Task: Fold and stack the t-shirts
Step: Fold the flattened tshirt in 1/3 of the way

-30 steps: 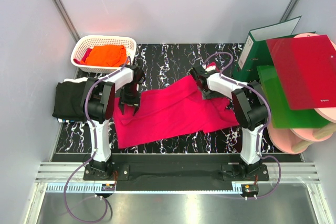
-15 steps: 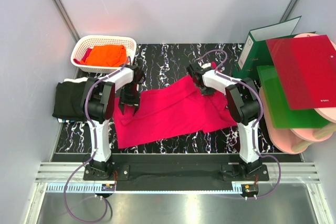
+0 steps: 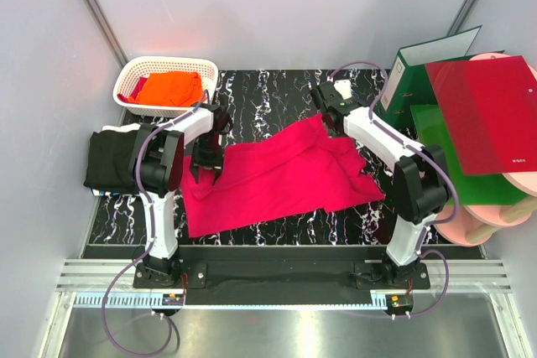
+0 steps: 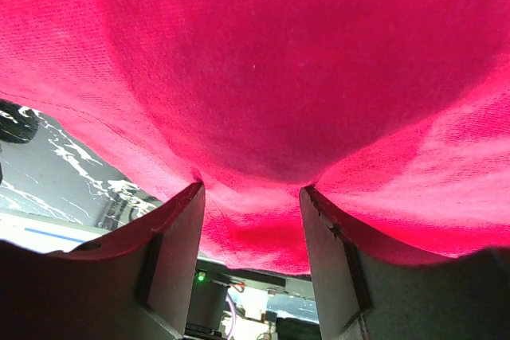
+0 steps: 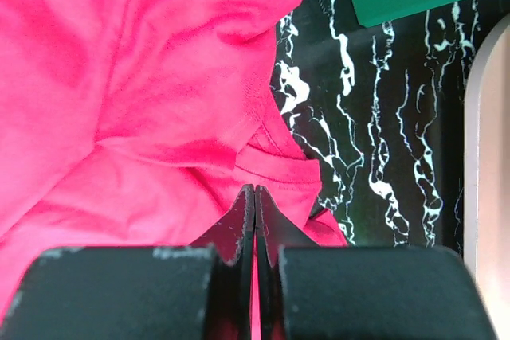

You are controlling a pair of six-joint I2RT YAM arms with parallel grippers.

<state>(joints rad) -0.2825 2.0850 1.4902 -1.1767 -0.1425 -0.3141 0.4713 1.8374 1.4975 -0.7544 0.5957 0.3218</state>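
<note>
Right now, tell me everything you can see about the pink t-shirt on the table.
The crimson-pink t-shirt is soft, plain knit cloth, spread mostly flat across the black marbled table and wrinkled toward its far right corner. The left gripper sits at its left edge, fingers apart, with cloth bulging between the tips. The right gripper is shut above a ribbed band near the far right corner.
</note>
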